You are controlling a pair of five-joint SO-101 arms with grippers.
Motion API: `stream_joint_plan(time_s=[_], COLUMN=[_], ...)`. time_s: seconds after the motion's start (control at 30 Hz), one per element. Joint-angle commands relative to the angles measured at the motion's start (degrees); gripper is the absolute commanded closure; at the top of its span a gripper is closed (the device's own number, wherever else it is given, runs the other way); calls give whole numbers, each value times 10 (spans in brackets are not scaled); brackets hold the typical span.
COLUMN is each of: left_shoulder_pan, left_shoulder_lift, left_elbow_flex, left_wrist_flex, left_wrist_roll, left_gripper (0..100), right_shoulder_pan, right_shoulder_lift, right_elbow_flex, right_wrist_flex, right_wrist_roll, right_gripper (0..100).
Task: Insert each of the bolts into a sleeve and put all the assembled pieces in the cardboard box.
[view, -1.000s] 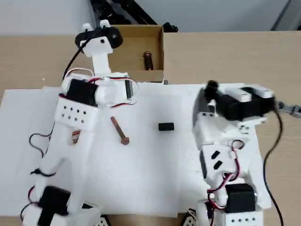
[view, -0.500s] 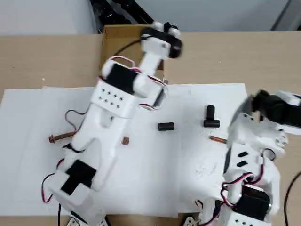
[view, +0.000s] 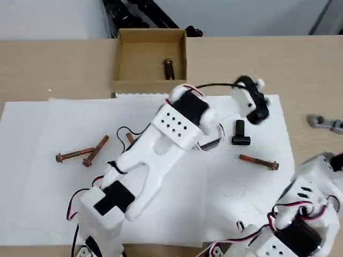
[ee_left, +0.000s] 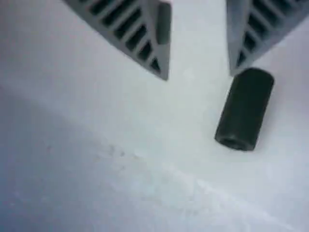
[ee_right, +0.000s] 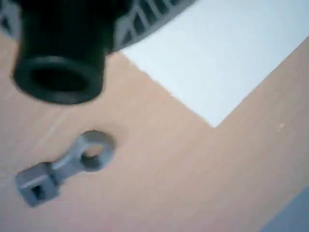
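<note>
While one assembled piece [view: 169, 68] is already lying in the cardboard box [view: 122, 59] at twelve o'clock on the table [view: 53, 64] in the high view, most of the task is being judged as not yet done. A bolt [view: 74, 156] and a second bolt [view: 96, 150] are lying loose, close together, at nine o'clock on the white sheet [view: 32, 176]. A third bolt [view: 258, 161] is lying at four o'clock, and a fourth bolt [view: 130, 138] is being partly hidden by the left arm [view: 177, 120] near the centre. A pair of sleeves [view: 240, 141] is lying at three o'clock, the two touching at a right angle, with the end of that arm just beside them. A grey fitting [view: 324, 122] is lying on the bare wood farther toward three o'clock.

In the left wrist view, the left gripper [ee_left: 198, 67] is being held with its jaws apart and nothing between them. A sleeve [ee_left: 244, 108] is lying on the sheet just beside one fingertip, not yet grasped.

In the right wrist view, the right gripper [ee_right: 96, 34] is being kept clamped, as far as can be told, on a black sleeve [ee_right: 58, 58], whose bore is empty. The fitting [ee_right: 65, 166] is lying on the wood beneath. By this judgement, four bolts are waiting to be sleeved and boxed.
</note>
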Motion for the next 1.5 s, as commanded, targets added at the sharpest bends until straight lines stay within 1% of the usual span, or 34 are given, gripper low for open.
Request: stream_joint_plan(time_s=[0.0,0.13,0.23,0.43,0.57,0.77,0.93,1.33,1.47], left_shoulder_pan=[18,51,72,127,156,164,148,148,148], left_shoulder_lift=[1,11,22,33,35,115,189,387,426], left_elbow_flex=[-24,-25,-25,-25,-20,-28,-115,-364,-434], left_wrist_flex=[-29,-40,-52,-98,-150,-188,-172,-71,-40], left_wrist_roll=[-38,-86,-123,-168,-173,-173,-172,-172,-172], left_gripper=[923,923,923,923,923,923,923,923,923], right_shoulder_pan=[36,94,117,121,121,121,119,118,118], right_shoulder_lift=[0,0,0,-22,-70,-92,-92,-96,-96], right_elbow_flex=[-31,-31,-31,-30,-26,-26,-26,9,11], right_wrist_flex=[2,4,4,4,7,59,63,59,59], right_wrist_roll=[-7,-4,-3,22,44,54,54,54,54], right_gripper=[996,996,996,996,996,996,996,996,996])
